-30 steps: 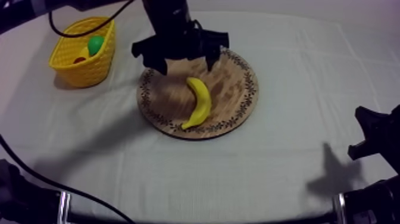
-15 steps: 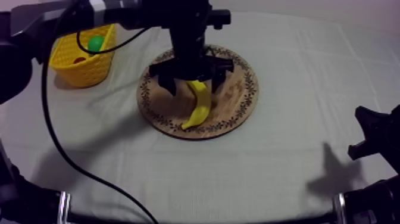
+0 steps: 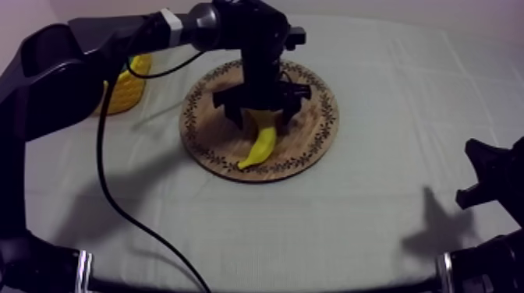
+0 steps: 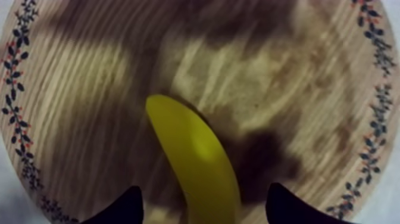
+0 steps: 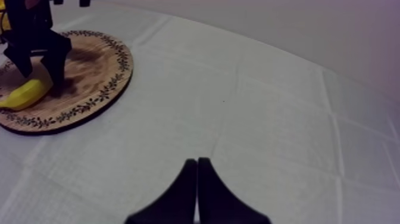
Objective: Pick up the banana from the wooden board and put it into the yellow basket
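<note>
Top view: one round wooden board [image 3: 209, 134] lies on the grey-white cloth [image 3: 374, 226], its rim ringed with a dark leafy pattern. One banana [image 3: 262, 146], smooth, yellow and curved, lies on the board. The left gripper [image 3: 261, 117] stands over the banana's upper end, one black finger at each side of it. One yellow basket [image 3: 125, 87] with a woven-looking wall sits beyond the board, partly behind the left arm. The right gripper [image 3: 485, 178] sits low at the table's right side, well apart from the board.

Left wrist view: the board's grain runs in pale and dark streaks. The single banana [image 4: 196, 161] lies between the two fingers [image 4: 122, 208], which are spread wide with a gap at each side and grip nothing.

Right wrist view: the right gripper's [image 5: 197, 190] two fingers lie pressed together as a narrow wedge over bare, creased cloth, holding nothing. Farther off, the left gripper [image 5: 38, 56] stands on the board over the banana.
</note>
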Tool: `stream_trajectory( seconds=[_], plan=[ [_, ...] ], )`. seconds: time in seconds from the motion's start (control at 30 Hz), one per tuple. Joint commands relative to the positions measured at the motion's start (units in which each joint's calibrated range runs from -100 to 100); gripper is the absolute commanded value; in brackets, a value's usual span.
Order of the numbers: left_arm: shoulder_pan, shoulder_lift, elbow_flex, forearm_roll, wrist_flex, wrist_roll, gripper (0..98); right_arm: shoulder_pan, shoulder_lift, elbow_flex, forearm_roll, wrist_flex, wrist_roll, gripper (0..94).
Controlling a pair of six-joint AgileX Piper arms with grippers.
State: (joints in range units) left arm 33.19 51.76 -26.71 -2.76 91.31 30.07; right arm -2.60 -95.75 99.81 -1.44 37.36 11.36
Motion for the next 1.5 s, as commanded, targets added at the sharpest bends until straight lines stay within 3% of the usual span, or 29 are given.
stream_trajectory(
  seconds=[0.0, 0.2, 0.43, 0.7, 0.93, 1.13, 1.47],
  plan=[
    [-0.06, 0.87, -0.33, -0.04, 0.03, -0.03, 74.9, 0.00, 0.00, -0.03, 0.00, -0.03, 0.00, 0.3],
    [-0.26, 2.60, -1.53, 0.15, 0.35, -0.54, 70.9, 0.00, 0.00, -0.03, 0.00, -0.03, 0.00, 0.3],
    [-0.14, 3.10, -2.34, 0.28, 0.57, -1.23, 55.1, 0.00, 0.00, -0.03, 0.00, -0.03, 0.00, 0.3],
    [-0.09, 2.03, -2.60, 0.20, 0.27, -3.02, 28.5, 0.00, 0.00, -0.03, 0.00, -0.03, 0.00, 0.3],
    [-0.96, -1.25, -1.32, 0.34, -0.53, -3.76, 14.9, 0.00, 0.00, -0.03, 0.00, -0.03, -0.02, 0.3],
    [-2.11, -8.28, 2.48, -0.11, -0.59, -4.03, 15.3, 0.00, 0.00, -0.03, 0.00, -0.03, -0.02, 0.3],
    [-5.17, -30.24, 12.89, 1.17, 3.68, -4.21, 21.7, 0.00, 0.00, -0.03, -0.04, -0.03, -0.01, 0.3]
  ],
)
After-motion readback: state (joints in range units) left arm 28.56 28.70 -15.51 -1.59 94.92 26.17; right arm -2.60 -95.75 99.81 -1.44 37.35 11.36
